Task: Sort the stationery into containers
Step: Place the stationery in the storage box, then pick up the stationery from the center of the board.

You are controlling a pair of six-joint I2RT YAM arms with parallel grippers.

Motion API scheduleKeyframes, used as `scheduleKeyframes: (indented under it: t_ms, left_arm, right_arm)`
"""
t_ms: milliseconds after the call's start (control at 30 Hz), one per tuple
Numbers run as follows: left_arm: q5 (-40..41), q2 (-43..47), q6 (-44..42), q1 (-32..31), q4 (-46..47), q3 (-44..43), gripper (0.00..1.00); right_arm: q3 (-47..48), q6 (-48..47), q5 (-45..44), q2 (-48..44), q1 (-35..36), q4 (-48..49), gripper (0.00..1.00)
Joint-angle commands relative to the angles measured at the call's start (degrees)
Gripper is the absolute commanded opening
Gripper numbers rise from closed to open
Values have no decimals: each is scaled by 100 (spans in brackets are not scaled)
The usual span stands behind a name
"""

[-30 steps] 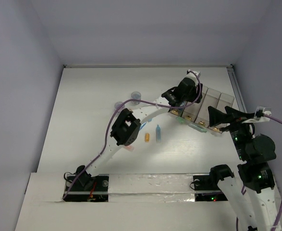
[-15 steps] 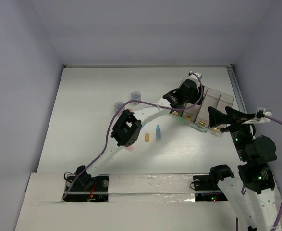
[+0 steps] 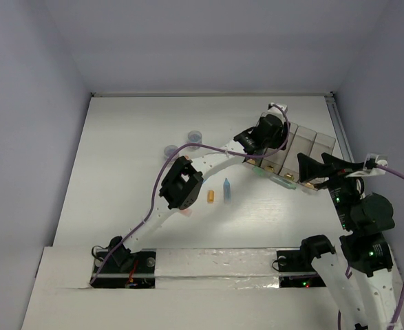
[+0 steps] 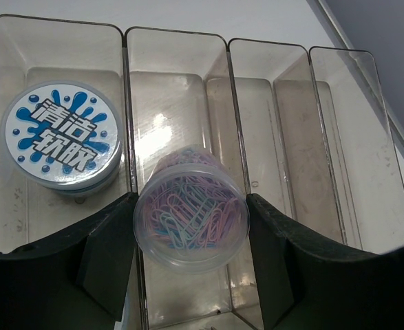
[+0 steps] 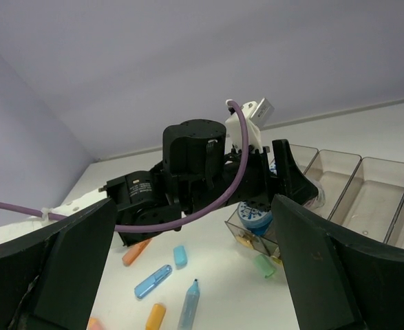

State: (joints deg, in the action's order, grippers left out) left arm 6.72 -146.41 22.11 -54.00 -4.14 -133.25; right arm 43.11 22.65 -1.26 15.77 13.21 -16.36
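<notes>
left pincer (image 4: 190, 230) pinches a clear tub of paper clips (image 4: 190, 214) above the organiser box (image 4: 230, 103), over its second compartment from left; right pincer (image 5: 195, 205) is spread wide.

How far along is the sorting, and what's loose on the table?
Done: two blue-labelled tubs sit in the leftmost compartment of the organiser box, seen from the left wrist. In hand: the left gripper clamps a tub of paper clips over the next compartment. Left: an orange stick, a blue stick and two small tubs lie loose on the table, at least.
</notes>
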Motion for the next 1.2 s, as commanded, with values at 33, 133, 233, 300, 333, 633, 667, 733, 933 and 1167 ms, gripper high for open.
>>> scheduleKeyframes:
  t_ms: [33,133,233,300,333,633,667,733,933,1167]
  left_arm:
    - [128,95,-84,-49,133,-61,51]
    - [93,86,-75,-49,150,-52,57]
    - [40,104,-66,-49,168,-52,60]
    - [-13,95,-49,-49,194,-61,63]
    - [-13,95,-57,-49,186,-61,65]
    - [-39,244,-75,-49,177,9,75]
    - [-31,314,-92,-49,264,53,77]
    - [-48,621,-180,-49,370,229,82]
    - [-171,1667,-479,-49,1046,563,99]
    - [768,3441,-1234,-49,1546,1660,99]
  right_arm:
    - [22,-59,11,-30,41,98,100]
    - [13,-51,11,-30,41,98,100]
    - [13,-59,20,-30,41,98,100]
    - [4,-51,20,-30,41,107,100]
    - [-5,-59,20,-4,41,107,100]
    - [13,-59,11,23,41,89,100]
    - [13,-59,20,31,41,98,100]
    - [30,-51,29,101,41,89,100]
    - [215,-51,82,339,41,54,100]
    - [338,19,933,567,41,334,100]
